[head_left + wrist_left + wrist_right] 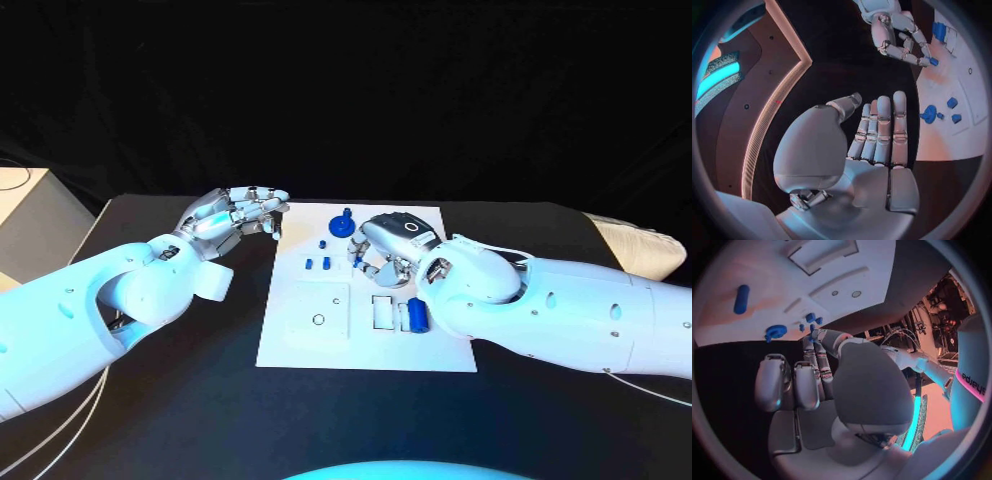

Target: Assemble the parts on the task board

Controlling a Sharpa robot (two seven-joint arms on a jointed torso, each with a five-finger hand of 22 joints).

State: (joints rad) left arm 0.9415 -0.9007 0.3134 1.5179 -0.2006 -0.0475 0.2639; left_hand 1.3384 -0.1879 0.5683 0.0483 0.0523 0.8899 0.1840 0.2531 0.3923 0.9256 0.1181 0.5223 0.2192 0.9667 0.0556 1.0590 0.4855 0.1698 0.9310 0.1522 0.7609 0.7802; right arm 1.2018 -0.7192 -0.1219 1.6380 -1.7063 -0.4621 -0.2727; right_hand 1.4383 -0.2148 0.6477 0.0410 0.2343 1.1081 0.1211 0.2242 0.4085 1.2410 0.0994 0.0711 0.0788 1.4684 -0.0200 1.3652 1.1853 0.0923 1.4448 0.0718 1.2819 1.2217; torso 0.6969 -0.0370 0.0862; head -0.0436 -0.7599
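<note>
Head view: right hand (392,243) covers task board (296,345) parts, pinch unclear; left hand (234,212) fingers straight, empty.

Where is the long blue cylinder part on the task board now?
In the head view, the long blue cylinder lies on the task board near its right edge, close beside the right arm and nearer the robot than the right hand.
</note>
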